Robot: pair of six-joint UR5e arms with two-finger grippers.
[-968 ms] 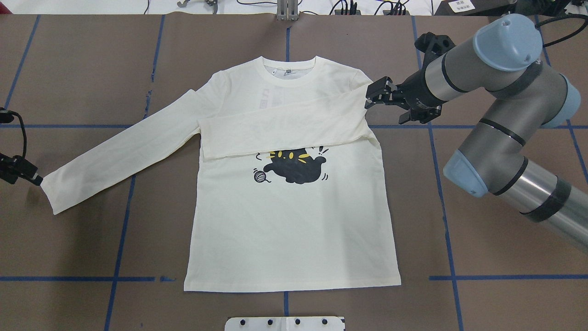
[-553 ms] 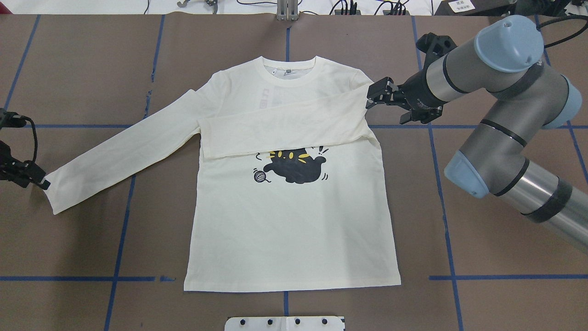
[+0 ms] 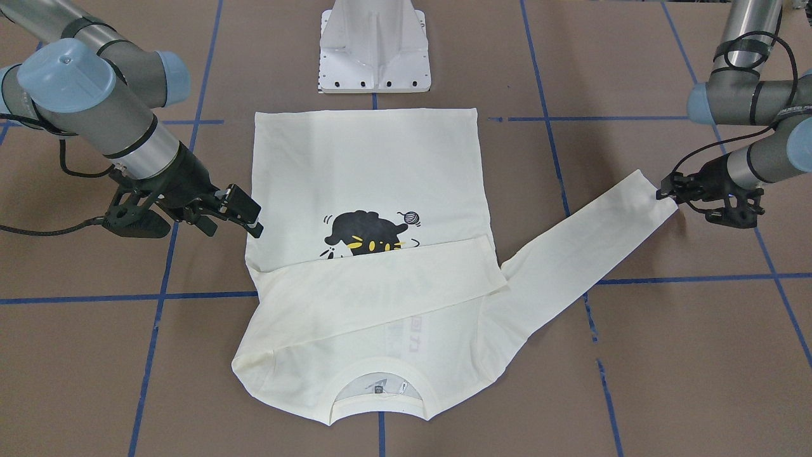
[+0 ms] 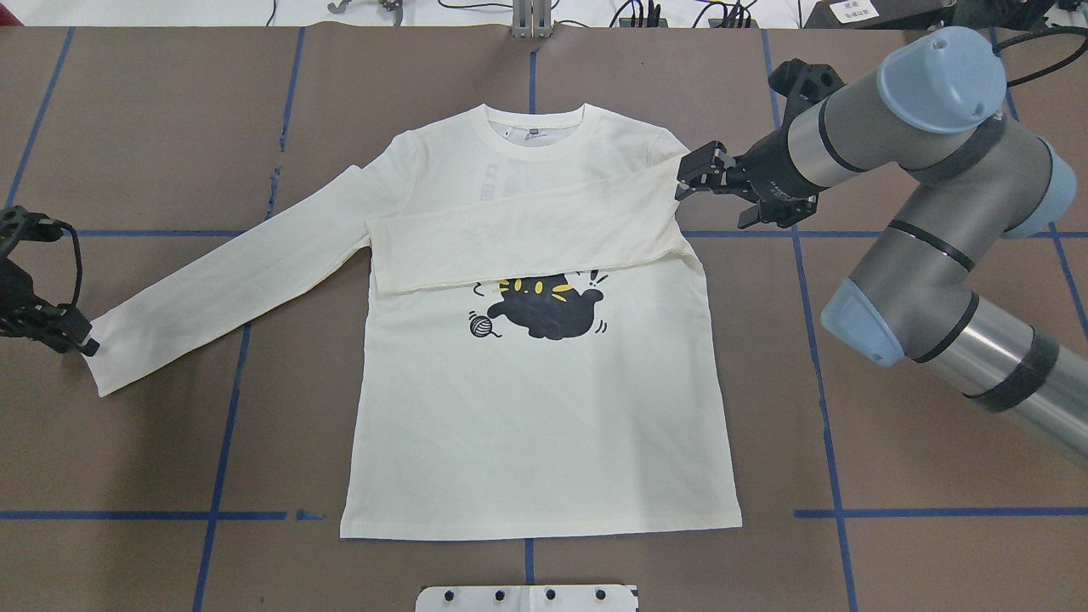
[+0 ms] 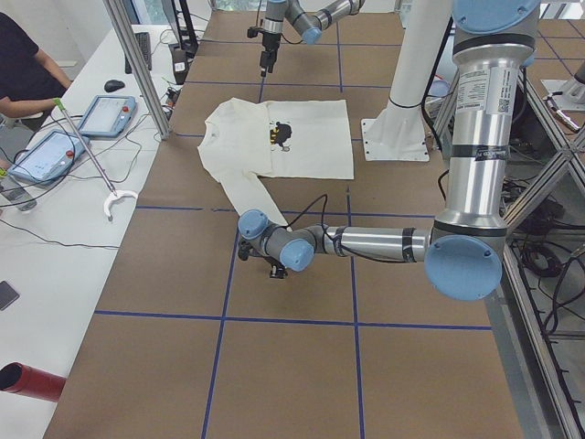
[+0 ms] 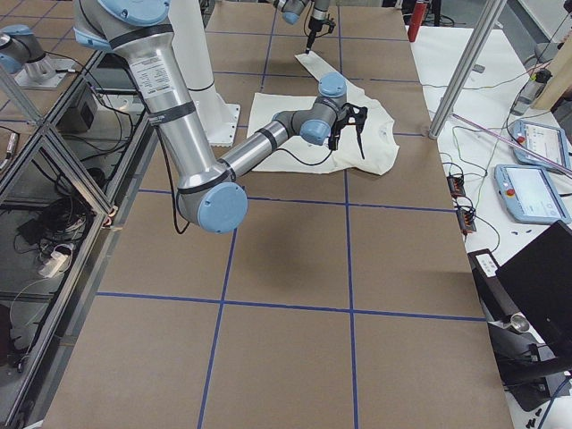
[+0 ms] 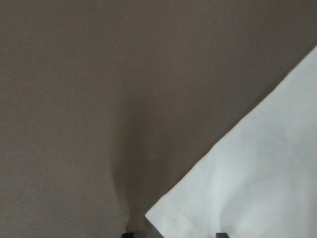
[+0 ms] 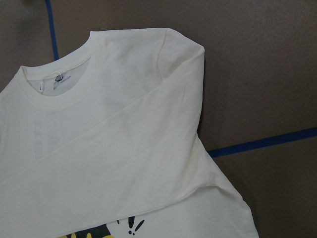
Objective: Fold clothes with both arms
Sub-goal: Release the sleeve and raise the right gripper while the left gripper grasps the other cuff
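Note:
The cream-white shirt point(image 4: 544, 425) lies flat, print up, with its black cat print point(image 4: 544, 310) half covered. One sleeve point(image 4: 527, 234) is folded across the chest. The other sleeve point(image 4: 221, 285) stretches out flat toward the table's left side. My left gripper point(image 4: 83, 342) sits low at that sleeve's cuff point(image 7: 247, 188). It is open, and the cuff corner lies between the fingertips in the left wrist view. My right gripper point(image 4: 693, 174) hovers open beside the shirt's shoulder point(image 8: 178, 64), holding nothing.
The white base pedestal point(image 3: 374, 47) stands just behind the shirt's hem. Blue tape lines point(image 4: 221, 425) cross the brown table. In the exterior left view a person point(image 5: 23, 69) sits at a side bench with tablets point(image 5: 46, 151).
My left gripper has crept in toward the cuff of the stretched-out sleeve. The right arm and the shirt have stayed still.

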